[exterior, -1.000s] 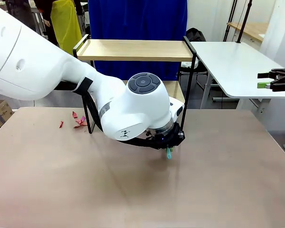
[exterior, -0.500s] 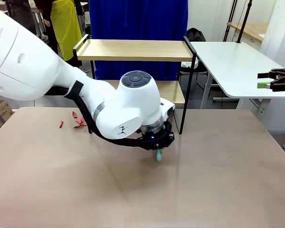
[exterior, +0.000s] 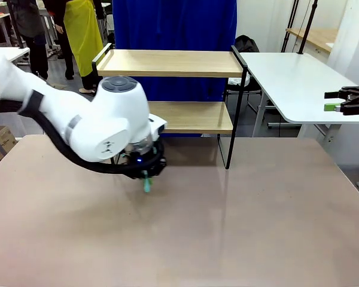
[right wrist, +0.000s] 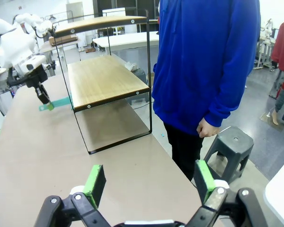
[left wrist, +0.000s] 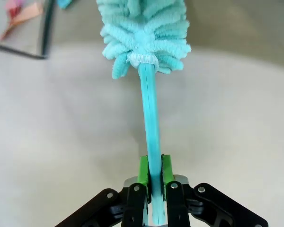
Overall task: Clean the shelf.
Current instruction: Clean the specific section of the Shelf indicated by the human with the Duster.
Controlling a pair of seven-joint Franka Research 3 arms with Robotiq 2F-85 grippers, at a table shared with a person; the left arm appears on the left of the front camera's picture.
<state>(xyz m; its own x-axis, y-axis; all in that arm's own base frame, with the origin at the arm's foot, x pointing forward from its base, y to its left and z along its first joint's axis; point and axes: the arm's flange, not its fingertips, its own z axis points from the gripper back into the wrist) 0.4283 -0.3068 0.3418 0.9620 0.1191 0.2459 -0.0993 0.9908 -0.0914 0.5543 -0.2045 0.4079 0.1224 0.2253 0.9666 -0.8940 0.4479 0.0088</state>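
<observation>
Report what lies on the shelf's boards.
Both boards of the shelf look bare. The left arm covers the lower board's left end from the front; the right wrist view shows it bare.

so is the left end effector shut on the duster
Shut: the left end effector clamps the duster handle between its green pads.

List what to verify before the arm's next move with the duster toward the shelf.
1. Grip on duster: ok, left jaws shut on its handle.
2. Shelf upright: ok.
3. Right jaws out of the way: ok, open, off to the side.
4. Person's hand away from shelf: ok, hanging at their side.
5. Scraps cleared: not ok, lying by a shelf leg.
6. Dust on boards: cannot tell.
</observation>
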